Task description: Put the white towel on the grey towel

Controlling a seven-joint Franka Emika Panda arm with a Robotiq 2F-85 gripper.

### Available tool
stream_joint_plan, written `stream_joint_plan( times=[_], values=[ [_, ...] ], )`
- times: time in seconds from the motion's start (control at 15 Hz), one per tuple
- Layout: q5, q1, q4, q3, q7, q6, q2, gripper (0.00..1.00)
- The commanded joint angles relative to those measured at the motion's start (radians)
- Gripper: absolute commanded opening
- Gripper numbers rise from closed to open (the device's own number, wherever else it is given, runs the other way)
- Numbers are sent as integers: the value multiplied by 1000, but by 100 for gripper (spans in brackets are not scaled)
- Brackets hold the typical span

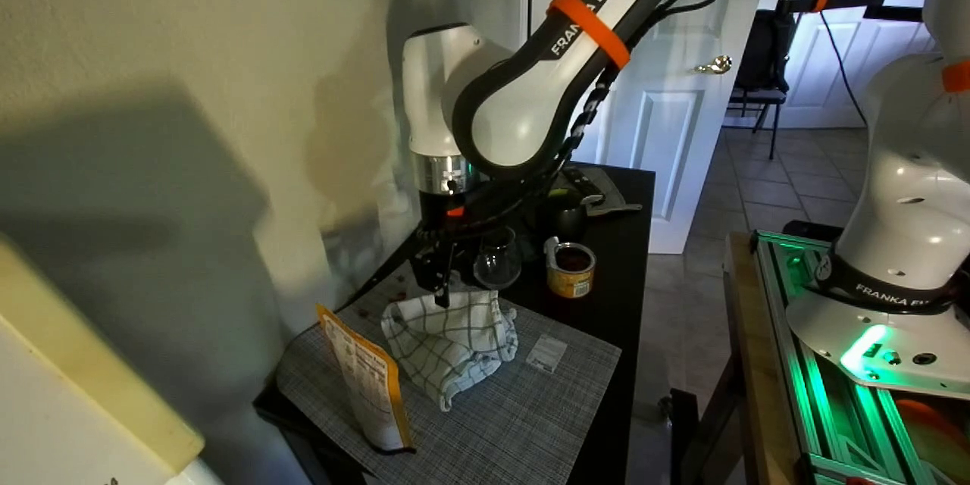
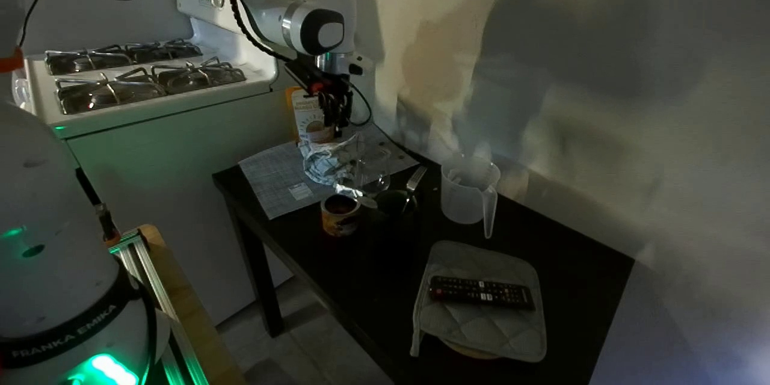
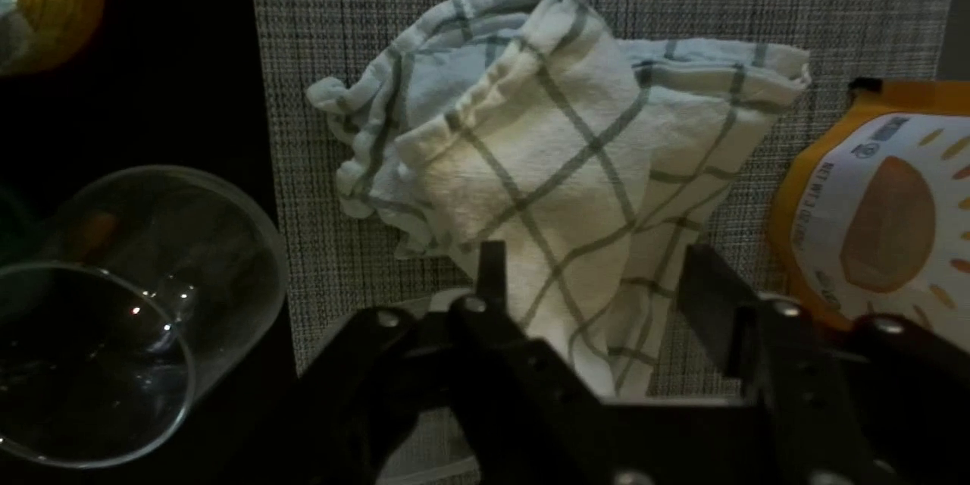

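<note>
The white towel point(image 1: 455, 348) is a crumpled off-white cloth with dark check lines. It lies folded over itself on the grey towel point(image 1: 523, 417), a flat grey woven rectangle on the dark table. Both also show in an exterior view, the white towel point(image 2: 328, 163) and the grey towel point(image 2: 271, 177), and in the wrist view, the white towel point(image 3: 553, 144) and the grey towel point(image 3: 303, 7). My gripper point(image 3: 595, 250) is open above the white towel, part of which shows between its fingers. It also shows in an exterior view point(image 1: 439, 289). I cannot tell whether the fingertips touch the cloth.
A tan packet point(image 1: 371, 379) stands upright beside the white towel, with the wall behind. A clear glass point(image 3: 151, 280) and an open can point(image 1: 571, 276) stand on the other side. A clear jug point(image 2: 466, 192) and a remote point(image 2: 481, 293) on a pot holder are farther along the table.
</note>
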Motion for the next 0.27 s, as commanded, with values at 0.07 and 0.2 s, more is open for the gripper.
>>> stream_joint_plan(
  times=[0.07, 0.2],
  values=[
    [77, -42, -23, 70, -101, -18, -84, 99],
    [46, -31, 6, 58, -69, -4, -44, 90]
  ],
)
